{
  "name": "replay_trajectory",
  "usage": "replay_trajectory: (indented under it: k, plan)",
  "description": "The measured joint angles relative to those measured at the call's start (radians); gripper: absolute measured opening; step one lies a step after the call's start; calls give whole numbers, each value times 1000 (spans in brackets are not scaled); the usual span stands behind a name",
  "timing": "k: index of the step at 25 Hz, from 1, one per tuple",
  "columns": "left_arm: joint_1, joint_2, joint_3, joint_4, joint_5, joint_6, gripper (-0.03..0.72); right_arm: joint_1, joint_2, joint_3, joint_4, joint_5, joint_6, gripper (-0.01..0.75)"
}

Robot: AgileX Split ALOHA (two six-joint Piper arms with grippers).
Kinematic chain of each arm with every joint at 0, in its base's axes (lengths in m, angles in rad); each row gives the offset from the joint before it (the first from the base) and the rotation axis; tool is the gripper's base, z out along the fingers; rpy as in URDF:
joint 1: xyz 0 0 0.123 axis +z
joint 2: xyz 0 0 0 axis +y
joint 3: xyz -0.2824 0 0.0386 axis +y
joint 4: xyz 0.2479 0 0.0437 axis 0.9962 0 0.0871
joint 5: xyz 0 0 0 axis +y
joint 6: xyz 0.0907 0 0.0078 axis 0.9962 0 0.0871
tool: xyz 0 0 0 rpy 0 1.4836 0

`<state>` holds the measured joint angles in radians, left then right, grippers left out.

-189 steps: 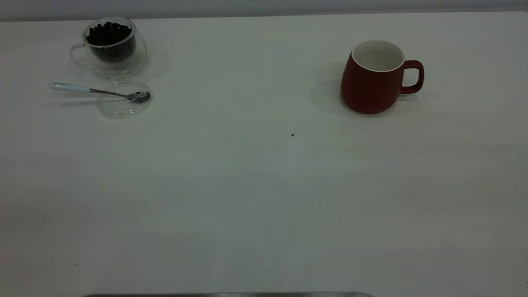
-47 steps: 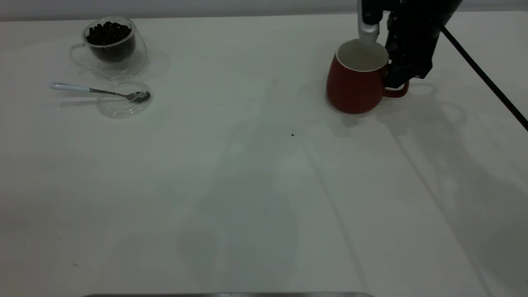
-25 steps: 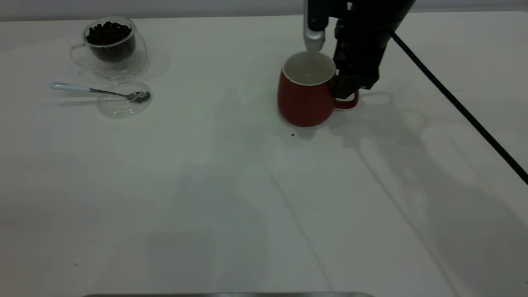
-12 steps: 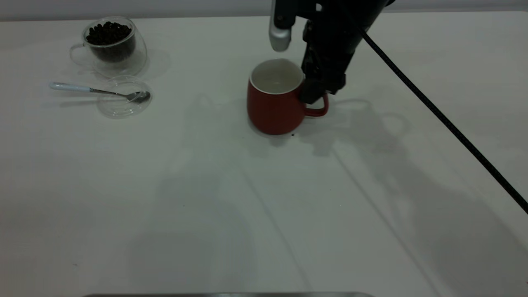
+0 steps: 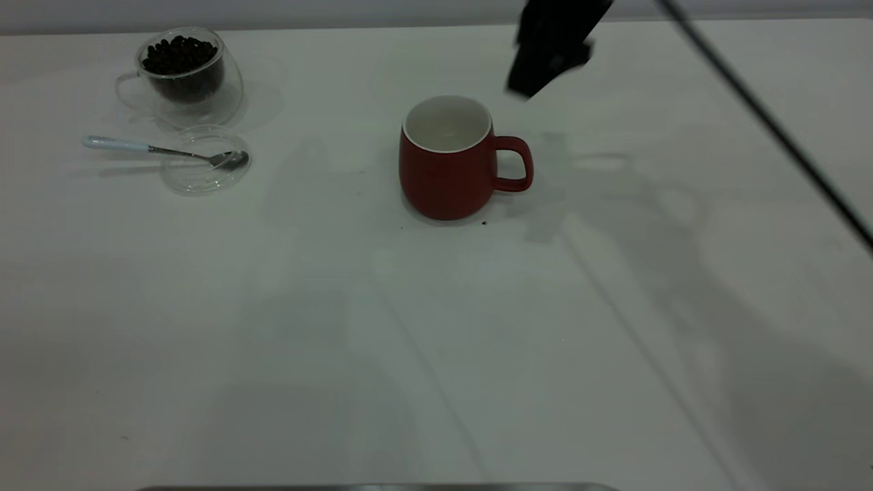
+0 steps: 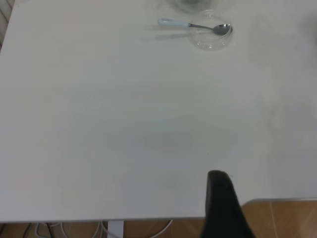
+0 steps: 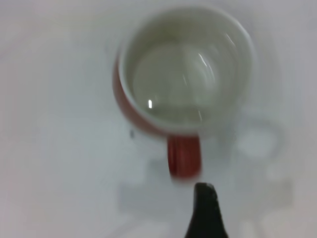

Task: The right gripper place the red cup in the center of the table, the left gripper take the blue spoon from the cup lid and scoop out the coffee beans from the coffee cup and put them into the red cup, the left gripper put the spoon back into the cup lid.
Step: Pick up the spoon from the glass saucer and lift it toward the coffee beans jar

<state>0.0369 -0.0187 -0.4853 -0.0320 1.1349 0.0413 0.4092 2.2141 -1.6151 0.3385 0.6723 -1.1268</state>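
Observation:
The red cup [image 5: 445, 164] stands upright and empty near the middle of the table [image 5: 436, 341], its handle toward the right side. My right gripper [image 5: 548, 60] hangs open above and behind that handle, clear of the cup [image 7: 185, 74]; one of its fingers [image 7: 204, 210] shows just off the handle. The blue spoon [image 5: 153, 149] lies with its bowl in the cup lid [image 5: 203, 169] at the far left. Behind them the coffee cup [image 5: 183, 75] holds the coffee beans [image 5: 179, 54]. My left gripper [image 6: 223, 210] is parked over the table's near edge, far from the spoon [image 6: 190, 24].
A small dark speck [image 5: 484, 222] lies by the red cup's base. The right arm's black cable [image 5: 771, 123] slants across the right side. Bare tabletop spreads between the red cup and the lid.
The right gripper carried the red cup leftward from the far right to the middle, let go of its handle and rose away. Spoon, lid and coffee cup have not moved.

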Motion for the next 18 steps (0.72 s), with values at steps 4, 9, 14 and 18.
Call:
replay_trajectory:
  k: [4,9,14,18]
  plan:
    - [0,0,0,0,0,0,518,-20,-143,0,-201,169,293,590]
    - [0,0,0,0,0,0,518,-20,-367,0,-401,396,635,590]
    - [0,0,0,0,0,0,518,-20,-598,1,-456,554,764,590]
    - [0,0,0,0,0,0,518,-20,-782,49,-440,562,838,590]
